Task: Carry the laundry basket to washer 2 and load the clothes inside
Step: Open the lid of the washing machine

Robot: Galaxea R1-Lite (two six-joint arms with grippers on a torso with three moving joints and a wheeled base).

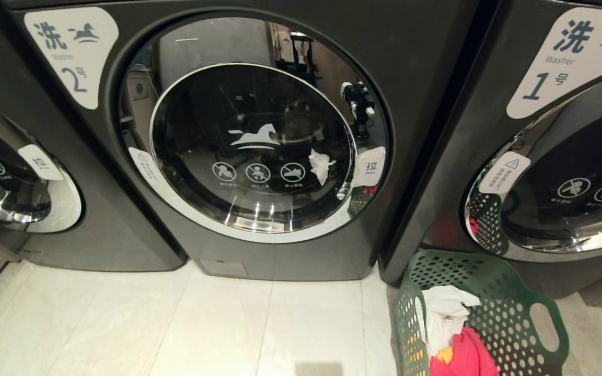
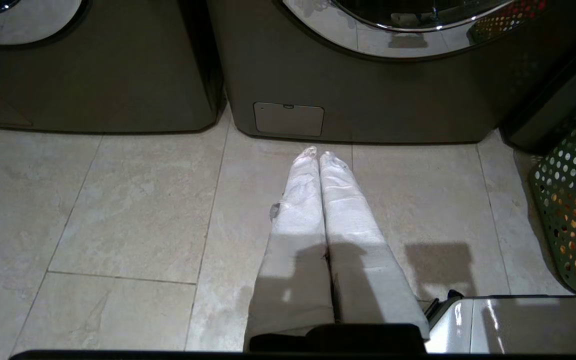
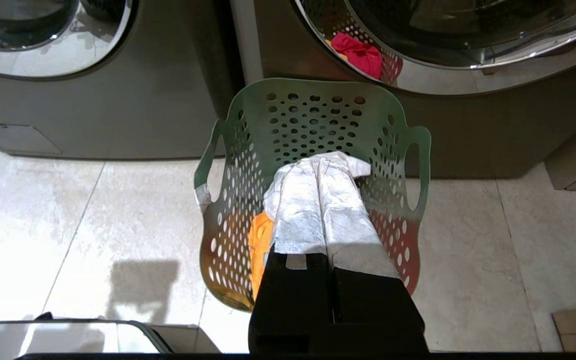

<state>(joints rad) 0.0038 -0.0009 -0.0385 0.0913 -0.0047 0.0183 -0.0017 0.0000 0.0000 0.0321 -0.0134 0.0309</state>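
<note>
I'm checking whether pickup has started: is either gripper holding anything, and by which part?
Nothing is held. The left gripper is shut above bare floor; the right gripper is shut above the laundry basket.

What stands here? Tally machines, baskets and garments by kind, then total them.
Front-loading machines: 3 (washer 2, washer 1, third machine at far left)
laundry basket: 1
Garments in it: 3 (white garment, yellow-orange garment, pinkish-red garment)
Total: 7

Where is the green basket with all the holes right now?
The dark green perforated plastic laundry basket stands on the pale tiled floor at the head view's lower right, just in front of the dark grey washer labelled 1, right of the washer labelled 2.
</note>
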